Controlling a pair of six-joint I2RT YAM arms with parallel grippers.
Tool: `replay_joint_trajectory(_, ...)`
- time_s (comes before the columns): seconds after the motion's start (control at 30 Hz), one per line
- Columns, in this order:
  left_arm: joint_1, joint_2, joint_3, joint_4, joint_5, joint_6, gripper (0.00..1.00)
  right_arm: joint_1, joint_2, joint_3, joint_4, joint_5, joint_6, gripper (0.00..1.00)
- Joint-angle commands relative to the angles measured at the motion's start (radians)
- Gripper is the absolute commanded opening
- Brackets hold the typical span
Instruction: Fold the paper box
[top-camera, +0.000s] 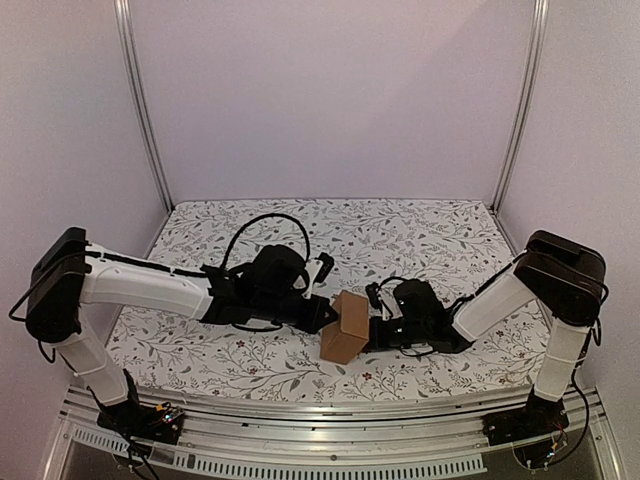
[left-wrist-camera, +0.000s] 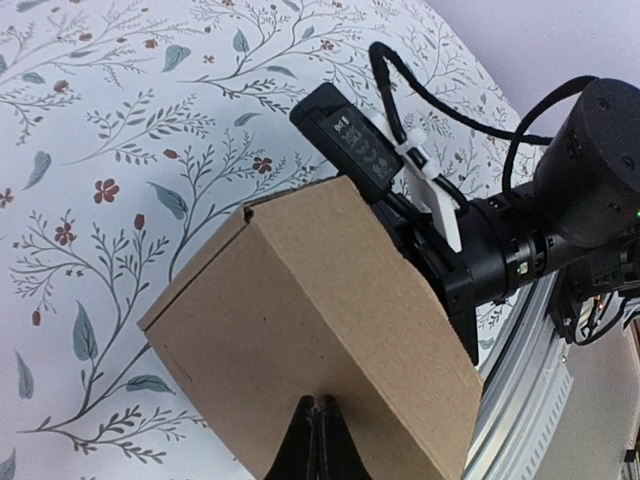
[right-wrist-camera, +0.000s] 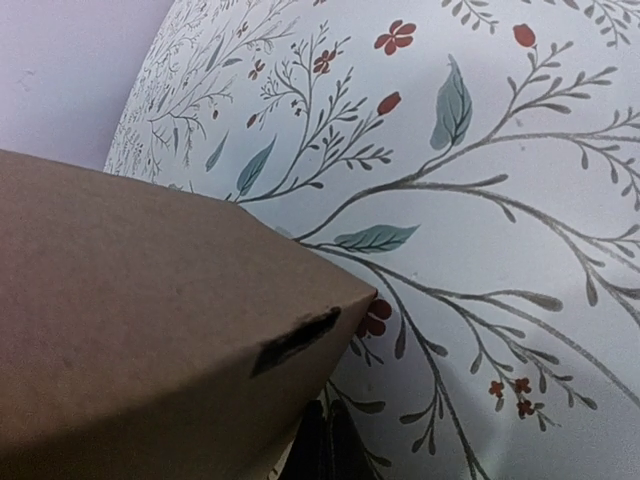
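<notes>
The paper box (top-camera: 345, 328) is a closed brown cardboard cube, standing tilted on the floral table near the front edge, between my two grippers. My left gripper (top-camera: 325, 312) is shut with nothing between its fingers. In the left wrist view its joined tips (left-wrist-camera: 320, 402) press against a flat face of the box (left-wrist-camera: 300, 330). My right gripper (top-camera: 376, 330) is also shut and empty. In the right wrist view its tips (right-wrist-camera: 328, 412) sit just beside the lower edge of the box (right-wrist-camera: 150, 330), under a corner with a dark slot mark (right-wrist-camera: 295, 340). The contact there is hidden.
The floral tablecloth (top-camera: 400, 235) covers the table. A metal rail (top-camera: 330, 405) runs along the front edge, close in front of the box. Pale walls and upright posts (top-camera: 143, 110) enclose the back and sides. The right arm's wrist (left-wrist-camera: 590, 170) and cables (left-wrist-camera: 430, 100) crowd the box's far side.
</notes>
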Motion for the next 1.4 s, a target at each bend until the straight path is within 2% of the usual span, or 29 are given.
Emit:
replay_joint_trajectory(0.0, 0.003, 0.039, 0.051, 0.006, 0.036, 0.015, 0.0, -0.042, 0.015, -0.065, -0.024, 0.019, 0.011, 0.0)
replay_joint_trajectory(0.37, 0.003, 0.09, 0.11, -0.018, 0.049, 0.02, 0.0, -0.095, -0.102, -0.148, -0.195, 0.164, -0.087, 0.01)
replay_joint_trajectory(0.53, 0.0, 0.133, 0.161, -0.051, 0.062, 0.029, 0.0, -0.096, -0.236, -0.16, -0.35, 0.258, -0.128, 0.01)
replay_joint_trajectory(0.7, -0.001, 0.179, 0.192, -0.055, 0.053, 0.033, 0.0, -0.096, -0.432, -0.166, -0.525, 0.373, -0.167, 0.06)
replay_joint_trajectory(0.83, -0.001, 0.171, 0.191, -0.057, 0.023, 0.038, 0.0, -0.096, -0.585, -0.166, -0.649, 0.424, -0.19, 0.07)
replay_joint_trajectory(1.0, 0.0, 0.137, 0.199, -0.098, -0.032, 0.065, 0.0, -0.096, -0.702, -0.159, -0.757, 0.473, -0.207, 0.09)
replay_joint_trajectory(1.17, 0.013, 0.137, 0.216, -0.177, -0.08, 0.049, 0.0, -0.096, -0.722, -0.154, -0.79, 0.474, -0.202, 0.05)
replay_joint_trajectory(1.37, 0.027, 0.175, 0.207, -0.163, -0.08, 0.018, 0.0, -0.091, -0.649, -0.129, -0.757, 0.454, -0.165, 0.02)
